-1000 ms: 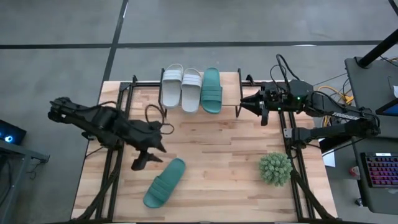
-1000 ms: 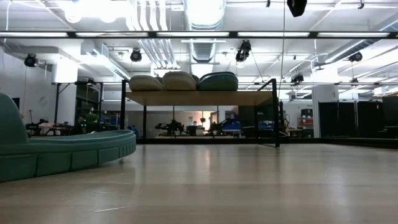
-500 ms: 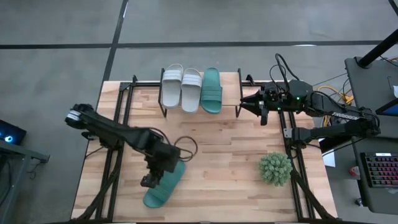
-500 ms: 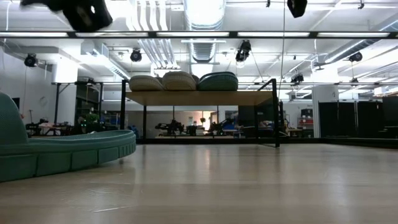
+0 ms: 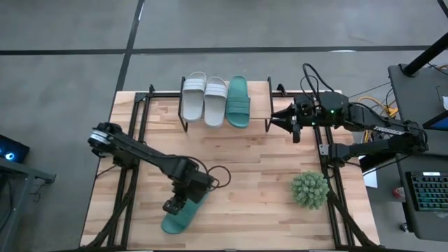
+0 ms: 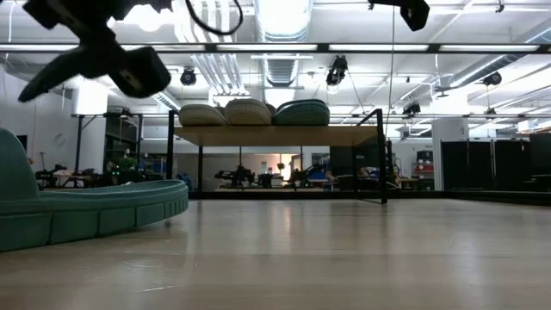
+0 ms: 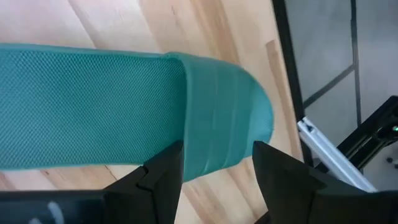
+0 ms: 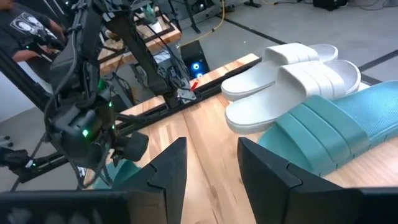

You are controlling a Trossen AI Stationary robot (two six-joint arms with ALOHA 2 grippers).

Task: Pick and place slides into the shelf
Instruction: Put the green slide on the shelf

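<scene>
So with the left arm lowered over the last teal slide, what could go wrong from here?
1. The left end effector straddles only the strap end of the teal slide, open; gripped there, the long foam sole may droop or swing.
2. The shelf already holds two white slides and a teal one, so the remaining gap is narrow.
3. The right end effector hovers beside that gap and could get in the way.

Teal slide (image 7: 124,106): matt foam, fine pebbled footbed, ribbed smooth strap. White slides (image 8: 298,74): matt foam, ribbed straps. Worktop (image 5: 245,161): pale wood planks, smooth, slight sheen. Shelf (image 6: 275,135): light wood top, thin black metal legs.
</scene>
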